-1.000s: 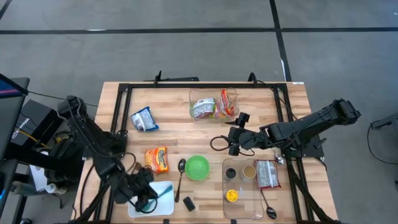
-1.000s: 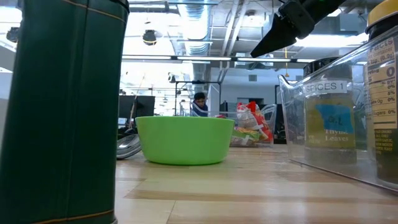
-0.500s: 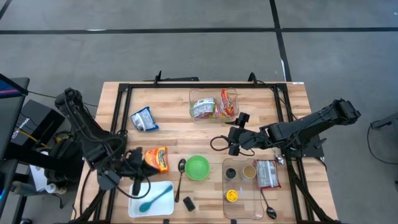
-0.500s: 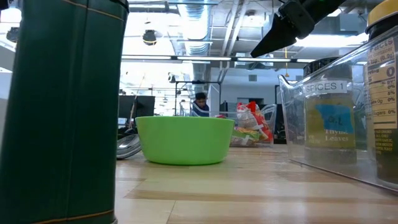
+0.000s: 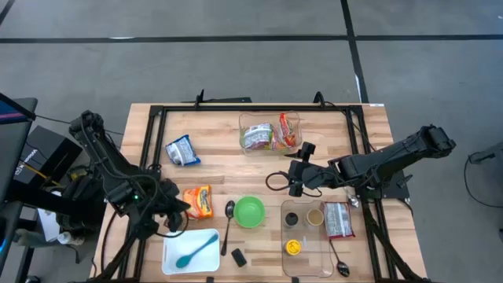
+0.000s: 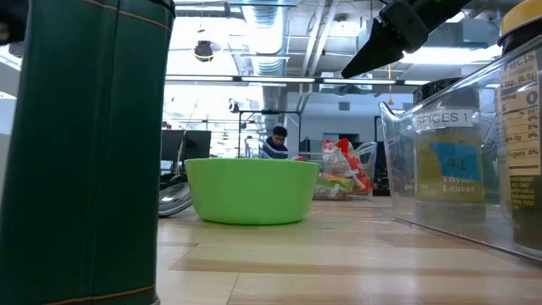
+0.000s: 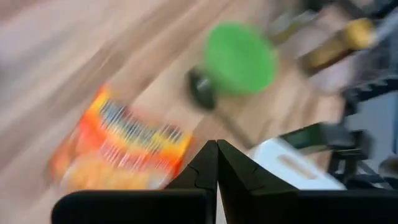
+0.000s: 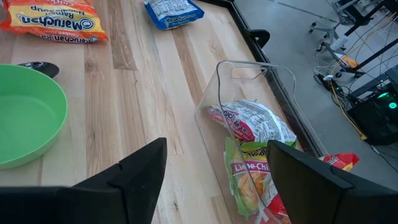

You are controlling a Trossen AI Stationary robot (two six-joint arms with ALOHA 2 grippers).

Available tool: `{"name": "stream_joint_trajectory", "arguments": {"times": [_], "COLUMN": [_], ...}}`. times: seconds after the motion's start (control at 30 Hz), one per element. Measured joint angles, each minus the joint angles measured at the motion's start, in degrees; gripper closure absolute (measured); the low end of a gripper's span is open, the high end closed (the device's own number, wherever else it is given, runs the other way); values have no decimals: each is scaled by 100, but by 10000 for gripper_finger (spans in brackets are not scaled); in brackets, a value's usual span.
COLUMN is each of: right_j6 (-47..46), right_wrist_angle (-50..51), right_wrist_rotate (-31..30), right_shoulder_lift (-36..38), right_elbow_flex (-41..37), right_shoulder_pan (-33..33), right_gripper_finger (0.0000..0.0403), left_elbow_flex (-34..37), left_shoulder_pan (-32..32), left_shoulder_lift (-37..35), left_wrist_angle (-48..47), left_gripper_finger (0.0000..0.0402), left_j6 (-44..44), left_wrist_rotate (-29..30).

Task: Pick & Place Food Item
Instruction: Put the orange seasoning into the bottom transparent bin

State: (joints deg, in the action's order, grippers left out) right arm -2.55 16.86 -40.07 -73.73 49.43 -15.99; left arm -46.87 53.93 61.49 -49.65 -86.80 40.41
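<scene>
Two claws — left claw [image 7: 216, 163] pressed together by the orange noodle packet [image 7: 121, 149], right claw [image 8: 214, 163] spread.

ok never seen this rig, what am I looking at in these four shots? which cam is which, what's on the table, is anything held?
Two dark robot arms work at a wooden table. One camera looks down from above, one sits at table-top height, and one rides on each wrist. On the table: a green bowl, an orange noodle packet, a blue packet, a clear bin of snack bags, a spice tray and a white tray with a teal spoon. The left tool is shut and empty beside the orange packet. The right tool hangs open mid-table, holding nothing.
</scene>
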Motion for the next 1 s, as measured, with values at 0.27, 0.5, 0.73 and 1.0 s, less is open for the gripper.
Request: {"name": "stream_joint_trajectory", "arguments": {"times": [0.27,0.5,0.73,1.0], "right_j6": [0,4,15,14], "right_wrist_angle": [-14,-26,-25,-25], "right_wrist_rotate": [0,0,0,0], "right_shoulder_lift": [0,0,0,0], "right_elbow_flex": [-1,-1,-1,-1], "right_shoulder_pan": [0,0,5,4], "right_gripper_finger": [133,133,133,133], "left_elbow_flex": [0,0,0,-2], "left_shoulder_pan": [-217,-459,-452,-452], "left_shoulder_lift": [0,-49,-112,-381], "left_wrist_angle": [-1377,-1469,-1303,-697], "left_gripper_finger": [401,401,401,401], "left_j6": [-2115,-2260,-2251,-2149], "left_wrist_rotate": [-2236,-2685,-2685,-2681]}}
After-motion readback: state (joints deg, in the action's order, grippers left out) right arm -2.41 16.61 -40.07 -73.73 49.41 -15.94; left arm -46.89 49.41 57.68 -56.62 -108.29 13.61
